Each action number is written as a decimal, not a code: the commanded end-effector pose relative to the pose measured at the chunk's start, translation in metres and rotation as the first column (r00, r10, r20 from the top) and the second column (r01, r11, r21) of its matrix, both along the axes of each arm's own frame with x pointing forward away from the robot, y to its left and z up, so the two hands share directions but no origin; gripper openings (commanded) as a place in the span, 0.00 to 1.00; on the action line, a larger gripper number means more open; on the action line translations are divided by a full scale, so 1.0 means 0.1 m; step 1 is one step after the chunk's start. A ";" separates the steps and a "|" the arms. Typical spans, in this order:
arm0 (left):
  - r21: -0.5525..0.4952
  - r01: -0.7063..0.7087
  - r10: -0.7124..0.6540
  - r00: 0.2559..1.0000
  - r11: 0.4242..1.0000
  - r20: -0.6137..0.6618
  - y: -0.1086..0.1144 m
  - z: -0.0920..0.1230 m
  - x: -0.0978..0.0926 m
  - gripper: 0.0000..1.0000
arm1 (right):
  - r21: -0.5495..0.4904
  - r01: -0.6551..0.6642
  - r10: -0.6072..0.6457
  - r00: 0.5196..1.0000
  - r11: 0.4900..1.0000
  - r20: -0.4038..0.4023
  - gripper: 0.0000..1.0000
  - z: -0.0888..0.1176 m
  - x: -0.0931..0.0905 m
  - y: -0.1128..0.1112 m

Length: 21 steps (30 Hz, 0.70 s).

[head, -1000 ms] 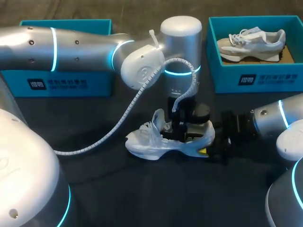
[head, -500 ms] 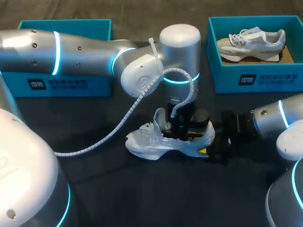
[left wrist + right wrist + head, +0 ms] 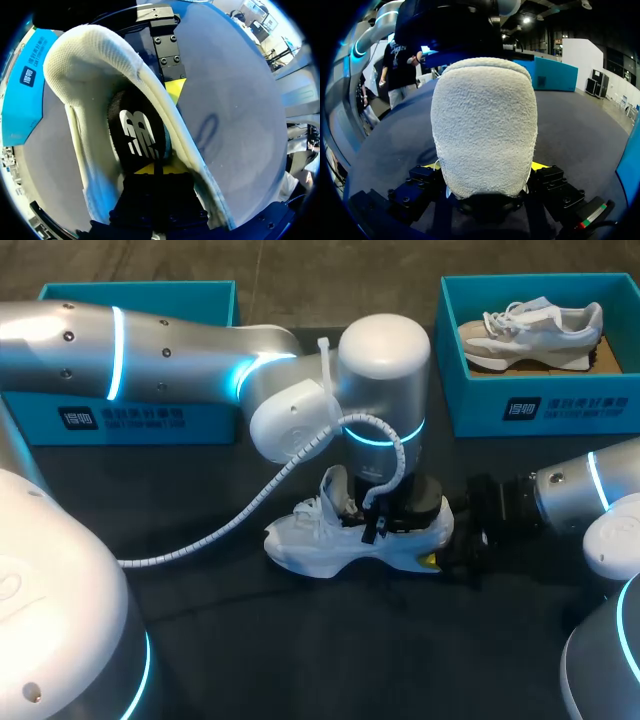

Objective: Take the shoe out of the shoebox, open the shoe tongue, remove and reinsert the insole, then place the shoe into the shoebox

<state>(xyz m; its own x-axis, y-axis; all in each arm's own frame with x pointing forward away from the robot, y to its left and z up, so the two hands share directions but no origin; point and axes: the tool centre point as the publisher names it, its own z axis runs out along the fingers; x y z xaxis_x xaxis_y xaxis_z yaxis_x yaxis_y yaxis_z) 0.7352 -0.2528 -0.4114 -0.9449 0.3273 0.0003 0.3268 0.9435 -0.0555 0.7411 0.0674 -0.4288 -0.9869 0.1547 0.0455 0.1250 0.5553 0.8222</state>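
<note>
Two boxes stand at the worktop's (image 3: 300, 660) back: the left box (image 3: 140, 412), partly hidden by the left arm (image 3: 150, 340), and the right box (image 3: 540, 410) holding a grey shoe (image 3: 530, 330). The shoe (image 3: 320, 545) sits mid-worktop, heel clamped in the right gripper (image 3: 486, 167). The left gripper (image 3: 155, 169) is inside it, grip unreadable, lower than before.

Left shoebox (image 3: 150, 420) and right shoebox (image 3: 580, 410) bear dark print (unreadable); insole (image 3: 137, 135) bears a logo.
</note>
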 end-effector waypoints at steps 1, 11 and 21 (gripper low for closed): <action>0.001 -0.021 0.021 1.000 1.000 0.016 0.08 -0.10 0.10 0.00 | -0.004 0.002 -0.002 1.000 1.000 -0.001 0.00 -0.01 0.00 0.01; -0.012 -0.074 0.074 0.997 0.997 0.017 0.15 0.19 0.18 0.00 | -0.004 0.002 -0.002 1.000 1.000 -0.001 0.00 -0.01 0.00 0.01; -0.045 -0.095 0.094 0.995 0.994 -0.030 0.17 0.46 0.16 0.00 | -0.004 0.002 -0.002 1.000 1.000 -0.001 0.00 -0.01 0.00 0.01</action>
<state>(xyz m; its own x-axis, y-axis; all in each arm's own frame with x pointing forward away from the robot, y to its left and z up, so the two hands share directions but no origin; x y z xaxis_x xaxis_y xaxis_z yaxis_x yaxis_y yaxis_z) 0.7502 -0.2441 -0.3743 -0.9718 0.2355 0.0112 0.2333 0.9676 -0.0969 0.7414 0.0673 -0.4279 -0.9868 0.1554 0.0459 0.1257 0.5550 0.8223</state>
